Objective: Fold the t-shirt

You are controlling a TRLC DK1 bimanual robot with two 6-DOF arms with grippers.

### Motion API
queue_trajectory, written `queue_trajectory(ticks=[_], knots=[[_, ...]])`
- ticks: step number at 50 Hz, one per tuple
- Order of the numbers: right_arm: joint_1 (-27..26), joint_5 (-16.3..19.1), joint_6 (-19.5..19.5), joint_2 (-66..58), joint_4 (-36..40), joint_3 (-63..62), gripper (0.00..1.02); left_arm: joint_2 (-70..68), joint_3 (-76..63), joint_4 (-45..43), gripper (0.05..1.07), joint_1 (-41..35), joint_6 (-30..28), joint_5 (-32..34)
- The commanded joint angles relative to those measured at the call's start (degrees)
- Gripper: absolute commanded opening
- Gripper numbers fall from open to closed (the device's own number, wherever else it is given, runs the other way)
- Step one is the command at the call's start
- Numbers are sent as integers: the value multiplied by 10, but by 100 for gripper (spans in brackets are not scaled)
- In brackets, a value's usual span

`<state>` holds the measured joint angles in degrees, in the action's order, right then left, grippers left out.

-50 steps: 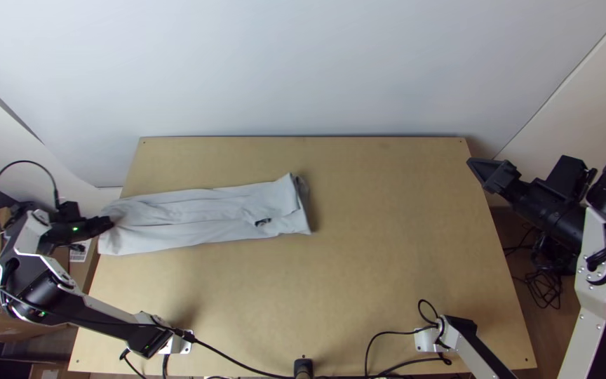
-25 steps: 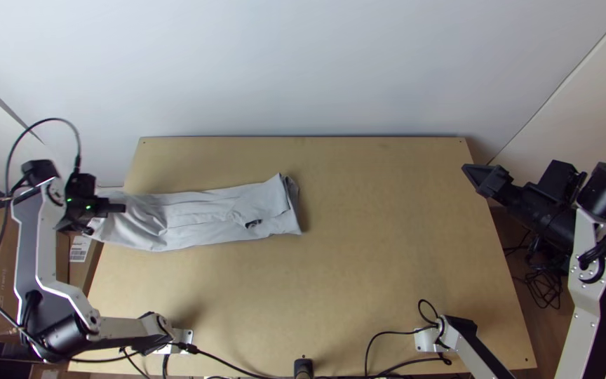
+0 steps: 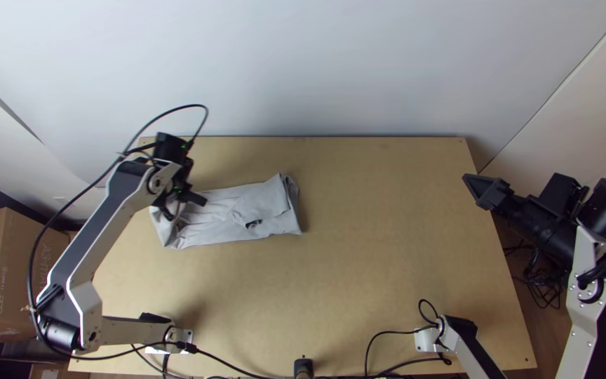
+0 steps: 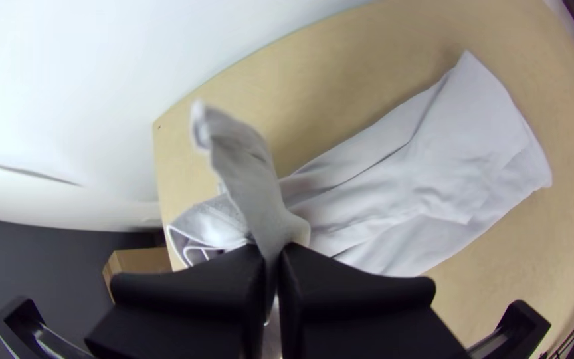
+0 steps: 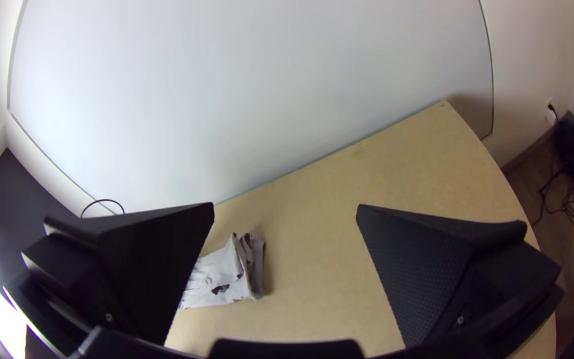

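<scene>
T-shirt [image 3: 264, 200], pale grey, lies folded into a band on the left half of the wooden table [image 3: 359, 281], towards the far side. Half a second ago the band stretched out to the table's left edge; now its left end has come inward, gathered and partly raised, so the band is shorter. Its right end, with the layered, turned-over edge, sits where it did. The left gripper [image 3: 198, 199] has travelled inward with the cloth, from the table's left edge to above the band's left part. Its fingers are clenched on the t-shirt, and in the left wrist view a narrow flap of fabric sticks out past the fingertips. The right gripper [image 3: 468, 181] is almost where it was, at the table's right edge and well apart from the cloth; its fingers are spread wide, with nothing between them.

Counted: one t-shirt, one table, two arms, and two grippers of two fingers each. In the top view, one dark mark [image 3: 253, 224] shows on the shirt. One wall socket [image 5: 551, 114] appears in the right wrist view.
</scene>
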<state>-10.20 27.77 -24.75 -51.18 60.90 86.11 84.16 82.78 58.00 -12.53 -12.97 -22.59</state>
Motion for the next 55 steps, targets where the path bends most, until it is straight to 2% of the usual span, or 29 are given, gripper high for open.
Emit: queue_trajectory(ticks=[1, 14, 23, 32, 36, 37, 38, 39, 42, 44, 45, 55], knots=[[-2, -6, 8, 15, -3, -16, 99, 47, 52, 22, 8, -53, 48, -19], [-2, -10, 2, 33, -2, -32, 99, 206, 198, 83, 8, -147, 150, -42], [-2, -12, 2, 48, 2, -48, 99, 290, 265, 89, 8, -206, 175, -45], [-2, -14, 3, 55, 4, -63, 99, 372, 343, 156, 8, -261, 204, -46], [-2, -14, 4, 57, 3, -74, 99, 399, 370, 159, 8, -279, 222, -46], [-1, -14, 4, 58, 4, -78, 99, 406, 378, 159, 10, -284, 225, -45], [-1, -14, 4, 59, 3, -81, 99, 413, 387, 159, 17, -289, 226, -45], [-1, -14, 4, 61, 2, -87, 99, 419, 396, 159, 28, -293, 229, -45], [1, -14, 5, 65, -3, -104, 99, 437, 428, 170, 79, -308, 231, -36], [3, -14, 5, 66, -8, -118, 99, 446, 447, 172, 99, -315, 232, -24], [4, -14, 6, 66, -11, -126, 99, 450, 457, 172, 103, -319, 233, -24], [25, -18, 13, 57, -61, -205, 99, 430, 482, 171, 103, -344, 233, 14]])
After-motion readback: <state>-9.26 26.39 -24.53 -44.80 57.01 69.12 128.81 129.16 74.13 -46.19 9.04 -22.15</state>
